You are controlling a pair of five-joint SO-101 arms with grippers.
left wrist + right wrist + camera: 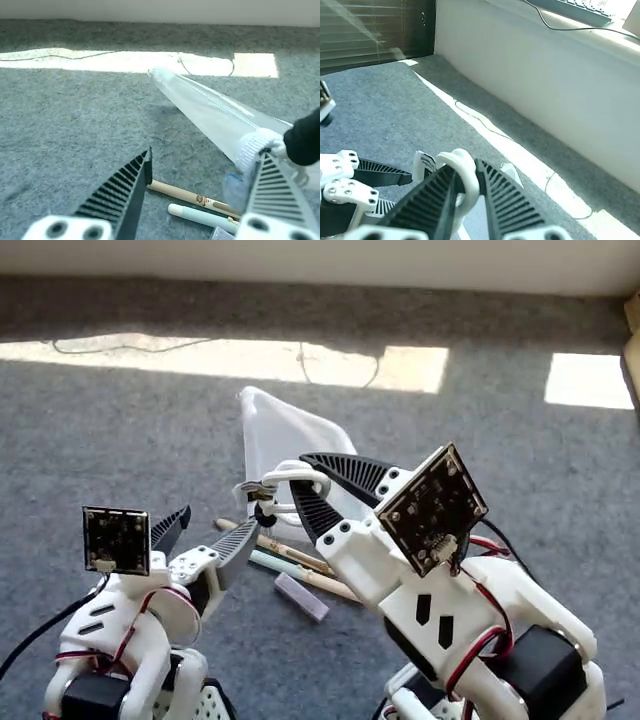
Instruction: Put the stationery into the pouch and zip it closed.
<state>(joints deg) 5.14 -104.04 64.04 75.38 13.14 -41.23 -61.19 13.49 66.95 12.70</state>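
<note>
No legible text, printed tag (426,161) on the pouch (285,435) unreadable, mark on the wooden pencil (172,191) unreadable

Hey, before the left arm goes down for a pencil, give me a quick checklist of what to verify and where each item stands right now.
1. Right gripper clamped on the pouch's white loop: ok.
2. Left gripper open wide enough for a pick: ok.
3. Wooden pencil and pale green pen lying free on the carpet, just ahead of the left gripper: ok.
4. Purple eraser clear of the pens, nothing on top of it: ok.
5. Pouch mouth open to receive things: cannot tell.
6. Stationery already inside the pouch: not ok, all three pieces lie outside.
</note>
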